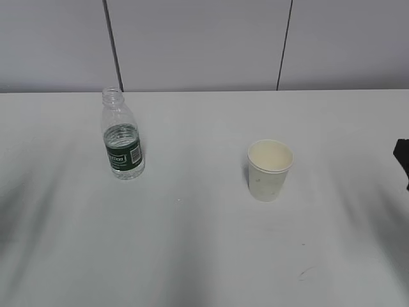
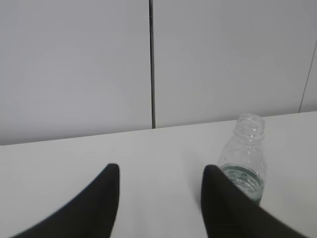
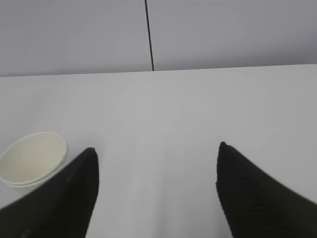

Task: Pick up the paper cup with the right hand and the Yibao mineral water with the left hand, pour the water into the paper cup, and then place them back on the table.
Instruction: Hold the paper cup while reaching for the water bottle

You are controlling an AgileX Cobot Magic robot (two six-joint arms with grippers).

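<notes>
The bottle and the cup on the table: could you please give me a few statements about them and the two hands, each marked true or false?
1. The Yibao mineral water stands upright on the table without a cap. True.
2. The paper cup lies on its side. False: it stands upright, mouth up.
3. The left hand is shut on the bottle. False: its fingers are apart with only table between them; the bottle stands beyond its right finger in the left wrist view.
4. The right hand is open and holds nothing. True.
5. The cup touches the bottle. False: bare table separates them.
</notes>
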